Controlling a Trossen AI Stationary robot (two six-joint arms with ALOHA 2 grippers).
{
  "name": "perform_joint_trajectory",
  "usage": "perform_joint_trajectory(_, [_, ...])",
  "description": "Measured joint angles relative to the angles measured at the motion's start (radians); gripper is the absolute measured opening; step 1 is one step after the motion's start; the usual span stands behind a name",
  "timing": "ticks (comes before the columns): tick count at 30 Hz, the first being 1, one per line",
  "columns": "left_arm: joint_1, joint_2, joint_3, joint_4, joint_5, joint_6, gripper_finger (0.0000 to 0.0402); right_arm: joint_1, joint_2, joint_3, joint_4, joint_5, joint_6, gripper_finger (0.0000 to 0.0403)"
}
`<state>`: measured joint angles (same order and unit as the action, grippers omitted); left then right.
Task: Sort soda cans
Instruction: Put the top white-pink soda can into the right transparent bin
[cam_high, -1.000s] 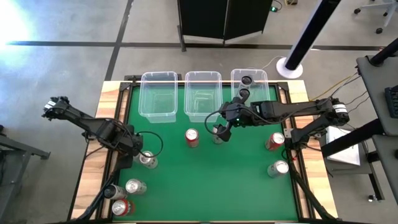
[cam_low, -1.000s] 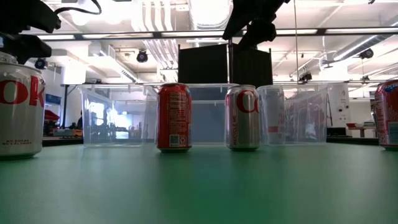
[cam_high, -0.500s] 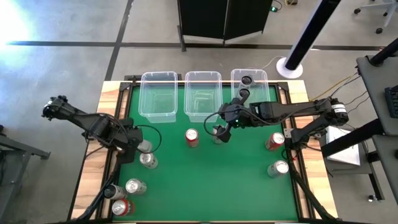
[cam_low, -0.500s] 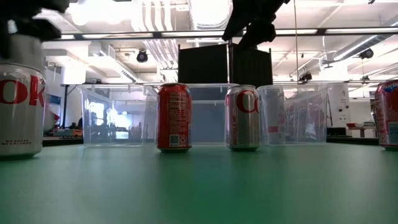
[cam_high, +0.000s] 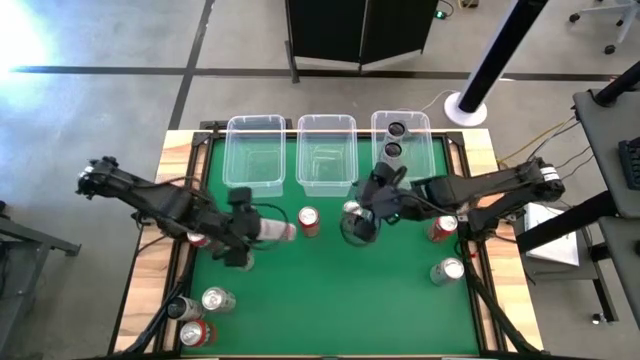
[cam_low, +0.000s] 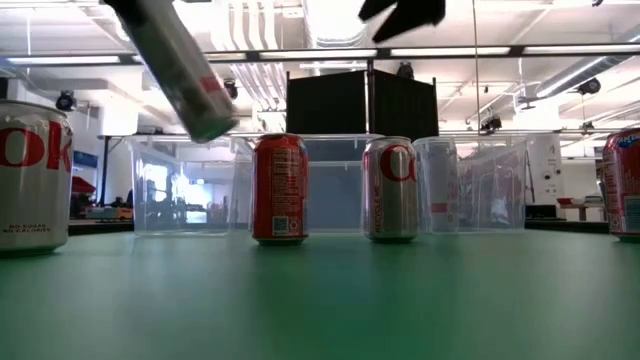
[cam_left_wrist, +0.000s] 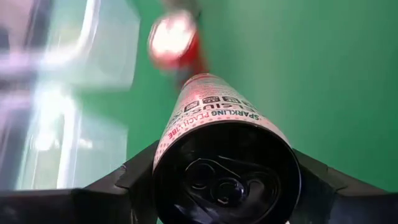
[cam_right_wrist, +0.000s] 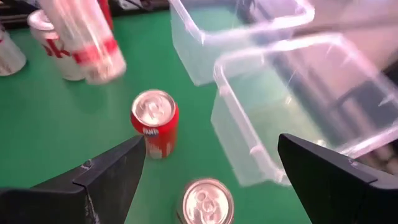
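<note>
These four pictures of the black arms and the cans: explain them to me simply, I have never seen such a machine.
It is a robot with two arms at a green table. One camera looks straight down, one sits at table height, and one rides on each wrist. Soda cans stand on the table, and three clear bins line its far edge; the rightmost holds two dark cans. The left gripper holds a slim silver can tilted above the table. The right gripper, open and empty, hovers over a silver can near a red can.
</note>
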<state>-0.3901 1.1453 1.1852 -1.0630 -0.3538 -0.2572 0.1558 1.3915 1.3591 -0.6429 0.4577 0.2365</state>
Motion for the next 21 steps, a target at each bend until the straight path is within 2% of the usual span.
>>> perform_joint_trajectory(6, [0.030,0.229,0.143,0.008,0.003,0.119,0.0234,0.083,-0.043,0.010,-0.031,0.041,-0.023,0.0361])
perform_joint_trajectory(13, [0.091,0.453,0.348,0.007,0.204,0.188,0.0234,0.106,-0.061,0.010,-0.263,0.043,0.099,0.0361])
perform_joint_trajectory(21, [0.148,0.655,0.528,-0.016,0.314,0.184,0.0234,0.170,-0.061,-0.009,-0.441,0.041,0.302,0.0361])
